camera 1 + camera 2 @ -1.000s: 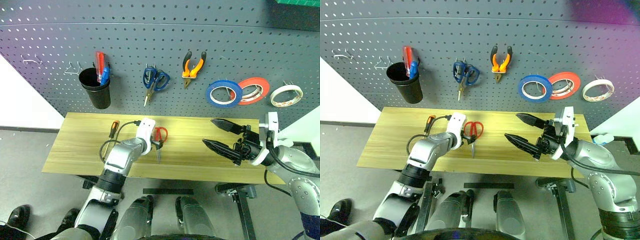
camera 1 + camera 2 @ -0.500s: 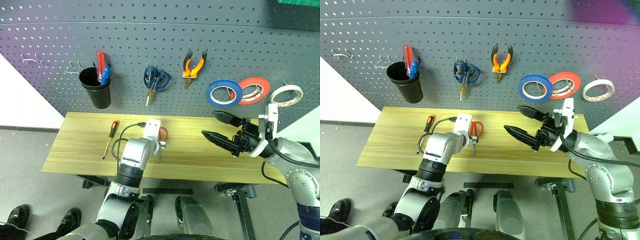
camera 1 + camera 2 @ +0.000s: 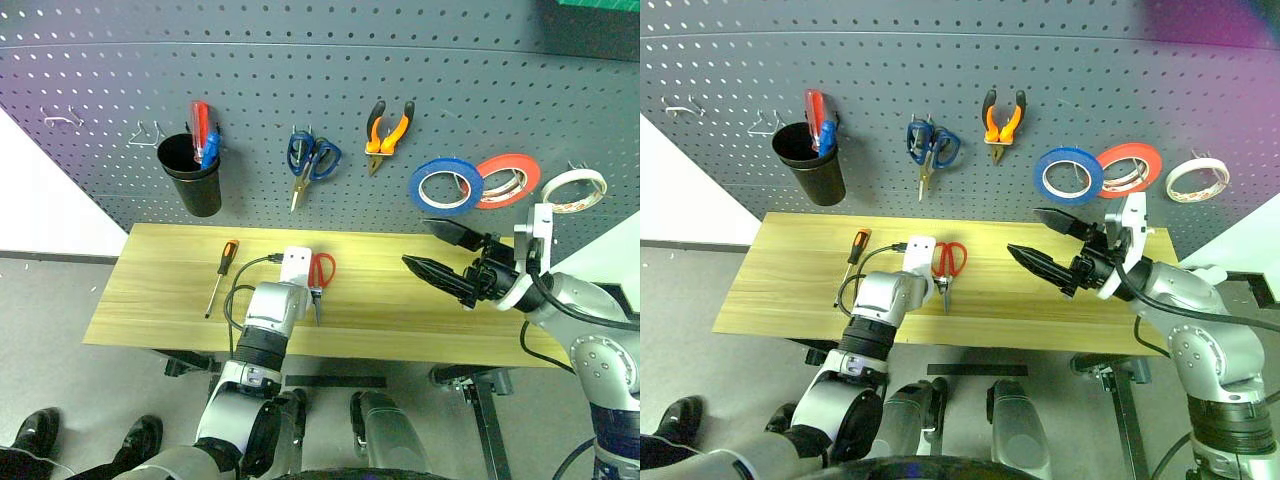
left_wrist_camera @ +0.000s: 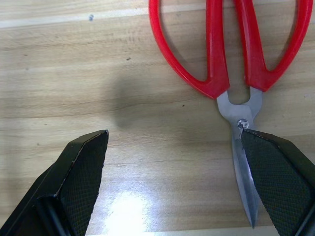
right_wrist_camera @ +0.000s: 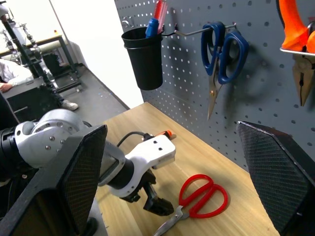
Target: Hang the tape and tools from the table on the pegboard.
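left wrist view: red-handled scissors lie flat on the table, blades closed; the left gripper hangs just over them with its two fingers spread wide, one finger over the blade near the pivot, the other over bare wood, nothing pinched.
left eye view, done: the blue tape sits on a hook on the pegboard, beside a red-orange roll and a cream-white roll; the orange-and-black pliers hang there too.
left eye view, left to do: the scissors and the thin screwdriver are on the tabletop, well apart from any hook.
right gripper: held up over the right part of the table, fingers apart, empty.
other items: blue-handled scissors and a black cup with red and blue screwdrivers, on the board.
progress, as judged: about halfway; two of four items are hung, and picking up the scissors looks like the step in hand.
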Robot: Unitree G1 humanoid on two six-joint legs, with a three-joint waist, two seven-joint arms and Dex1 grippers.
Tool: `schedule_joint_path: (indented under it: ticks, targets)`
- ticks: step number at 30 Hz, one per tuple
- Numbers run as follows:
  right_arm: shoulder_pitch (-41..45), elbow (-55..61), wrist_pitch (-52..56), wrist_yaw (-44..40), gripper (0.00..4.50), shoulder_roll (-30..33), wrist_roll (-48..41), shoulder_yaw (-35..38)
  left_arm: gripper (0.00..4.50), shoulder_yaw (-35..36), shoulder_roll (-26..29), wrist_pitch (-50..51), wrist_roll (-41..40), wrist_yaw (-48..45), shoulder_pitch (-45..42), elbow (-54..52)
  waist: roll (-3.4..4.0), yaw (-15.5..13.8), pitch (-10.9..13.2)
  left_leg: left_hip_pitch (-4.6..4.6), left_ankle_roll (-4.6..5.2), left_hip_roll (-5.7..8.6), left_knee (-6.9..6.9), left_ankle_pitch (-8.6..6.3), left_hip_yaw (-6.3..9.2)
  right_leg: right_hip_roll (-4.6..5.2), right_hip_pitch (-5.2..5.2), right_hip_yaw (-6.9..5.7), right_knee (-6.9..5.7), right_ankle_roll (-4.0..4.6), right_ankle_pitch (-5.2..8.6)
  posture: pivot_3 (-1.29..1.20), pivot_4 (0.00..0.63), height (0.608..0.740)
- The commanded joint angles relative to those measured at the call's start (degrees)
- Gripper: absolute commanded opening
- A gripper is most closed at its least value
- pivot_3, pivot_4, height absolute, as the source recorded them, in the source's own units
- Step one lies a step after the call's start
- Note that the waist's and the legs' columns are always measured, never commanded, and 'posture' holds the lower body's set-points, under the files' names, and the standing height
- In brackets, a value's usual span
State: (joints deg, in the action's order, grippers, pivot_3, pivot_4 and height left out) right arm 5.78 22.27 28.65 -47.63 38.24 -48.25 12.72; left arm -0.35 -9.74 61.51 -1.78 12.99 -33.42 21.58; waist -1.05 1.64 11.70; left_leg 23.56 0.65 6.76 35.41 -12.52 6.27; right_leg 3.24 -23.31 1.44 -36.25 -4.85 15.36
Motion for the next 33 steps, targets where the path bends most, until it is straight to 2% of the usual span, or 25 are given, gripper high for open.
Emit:
schedule_joint_path:
  ticks: [1, 8, 10, 13, 17, 33]
  targets:
    - [0.7, 1.9, 0.0, 0.4, 4.43, -0.5, -0.6, 0.8, 4.50, 0.1, -4.5, -1.5, -0.4, 1.0, -3.9, 0.8, -0.01, 0.3, 0.1, 0.01, 0.00, 0.00, 0.00, 0.00, 0.00, 0.00, 0.00, 0.00, 0.00, 0.00, 0.00, -0.23, 0.242, 0.740]
    - [-2.5, 2.1, -0.6, -4.1, 4.43, 1.8, 0.8, 1.2, 4.50, -0.1, -5.1, -2.9, -1.1, 1.1, -5.8, 3.6, -0.03, 0.9, 0.4, 0.01, 0.02, 0.00, 0.00, -0.01, 0.00, 0.00, 0.00, 0.00, -0.01, -0.02, -0.01, -0.23, 0.248, 0.740]
    - [-3.5, 1.4, -0.9, -6.5, 4.43, 3.8, 1.7, 2.0, 4.50, 0.0, -5.3, -3.0, -1.5, 1.4, -6.1, 4.0, -0.03, 0.9, 0.5, 0.02, 0.02, 0.00, 0.01, -0.01, -0.02, 0.00, 0.00, 0.00, -0.01, -0.02, -0.01, -0.23, 0.251, 0.740]
    - [-6.0, -1.6, -5.8, -10.5, 4.43, 7.8, 8.6, 1.8, 4.50, -0.6, -5.2, -3.6, -1.7, 1.3, -6.6, 4.7, -0.06, 0.9, 0.7, 0.02, 0.02, 0.00, 0.06, -0.01, -0.04, 0.00, 0.01, 0.00, -0.01, -0.05, -0.03, -0.23, 0.252, 0.740]
    - [-7.9, -4.6, -7.5, -15.2, 4.43, 11.7, 10.1, 4.3, 4.50, -1.0, -5.5, -3.6, -1.8, 1.7, -6.4, 5.1, -0.08, 1.0, 0.9, 0.02, 0.06, 0.00, 0.07, -0.04, -0.07, 0.00, 0.02, 0.01, 0.00, -0.06, -0.03, -0.24, 0.252, 0.740]
    - [-6.7, -6.3, -8.9, -16.5, 4.43, 11.3, 12.8, 4.7, 4.50, -1.2, -6.8, -3.1, -3.8, 2.5, -7.0, 7.2, -0.09, 1.1, 1.1, 0.04, 0.01, 0.00, 0.28, -0.12, -0.07, 0.00, 0.05, 0.01, -0.07, -0.11, -0.06, -0.26, 0.246, 0.740]
